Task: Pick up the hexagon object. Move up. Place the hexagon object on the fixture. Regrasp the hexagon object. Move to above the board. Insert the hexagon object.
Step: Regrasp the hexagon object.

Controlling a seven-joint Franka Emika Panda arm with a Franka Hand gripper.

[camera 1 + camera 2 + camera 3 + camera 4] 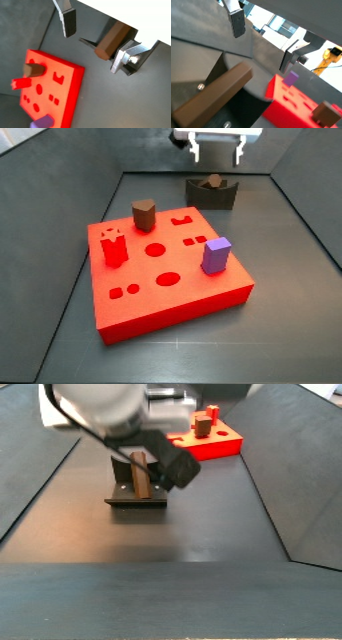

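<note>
While the hexagon object [213, 181] rests on the fixture [213, 196], the end effector [217, 150] hangs above, released and empty; the regrasp calls for a centred, square descent before clenching

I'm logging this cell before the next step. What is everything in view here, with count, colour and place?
board: one, bright red, middle of the floor.
dark brown block: one, standing in the board's top.
red peg: one, upright on the board.
purple block: one, upright on the board.
fixture: one, dark, on the floor beyond the board.
hexagon object: one, brown, resting on the fixture.
gripper: one, silver fingers, open, above the fixture, holding nothing.
</note>
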